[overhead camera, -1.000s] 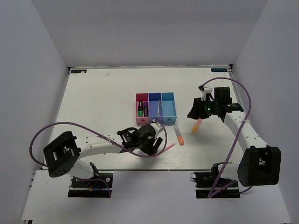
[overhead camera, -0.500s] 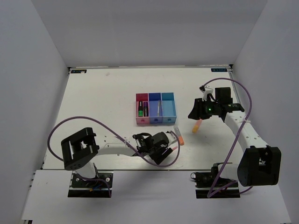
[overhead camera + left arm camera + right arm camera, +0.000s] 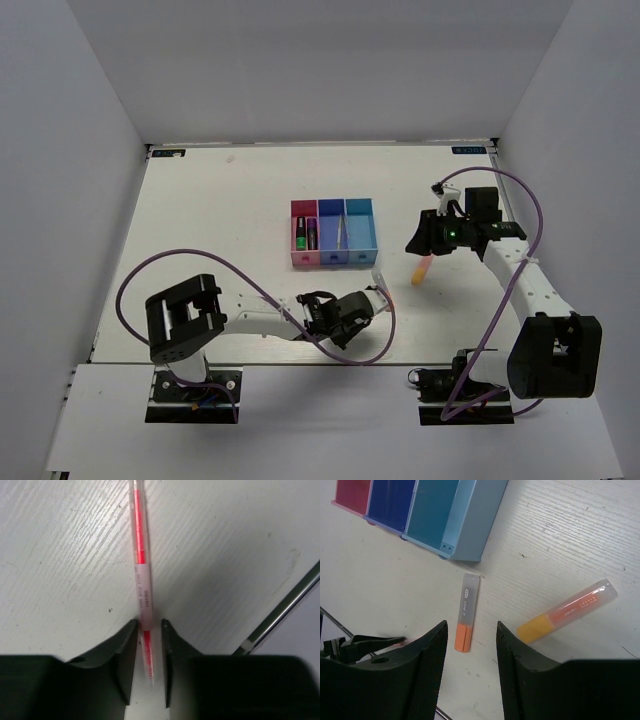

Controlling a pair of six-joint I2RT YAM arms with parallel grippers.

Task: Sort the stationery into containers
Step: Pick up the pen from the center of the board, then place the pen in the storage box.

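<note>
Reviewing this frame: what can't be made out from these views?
Left wrist view: the pink stick runs off the top edge, and its near end shows between the left gripper's fingers. Whether the fingers pinch it yet is unclear.
Top view: the items in the bins are too small to identify.
Right wrist view: the top edge cuts off the bins, hiding their contents.

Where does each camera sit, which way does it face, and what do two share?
Top external: above and behind, looking down at the table; both arms show.
Left wrist: looks down on a pink pen between its own fingers.
Right wrist: looks down past its fingers at the bins and orange-grey marker.
Top and right wrist share the bins.
</note>
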